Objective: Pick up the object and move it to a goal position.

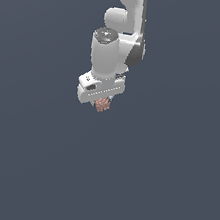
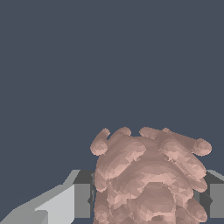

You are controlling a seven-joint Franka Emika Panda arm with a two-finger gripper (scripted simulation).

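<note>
A simulated scene showed a single white robot arm [image 1: 125, 13] against a plain, flat slate-blue tabletop [image 1: 23, 158] that filled the whole background. In the exterior view, the arm came down from the top edge, a little to the right of center, and ended in a blocky white tool [image 1: 102, 103] pointing downward, near the middle of the picture.

Poking out from under the tool was the object [image 1: 101, 104], a small lumpy pinkish-brown blob, clearly narrower than the tool's white body. Only its lower part showed; the rest was tucked up into the tool. Whether the blob touched the tabletop or hung above it could not be told from this view.

The wrist view looked along the tool itself. The blob [image 2: 148, 179] filled the lower middle of that picture, its surface bumpy and mottled, with rounded finger-like knobs sticking out along its far edge. A grey and white finger [image 2: 81, 200] pressed against one side of the blob, and a second dark and grey finger [image 2: 214, 199] sat tight against the opposite side. The tool [image 2: 148, 201] was clenched around the blob, gripping it between the two fingers.
</note>
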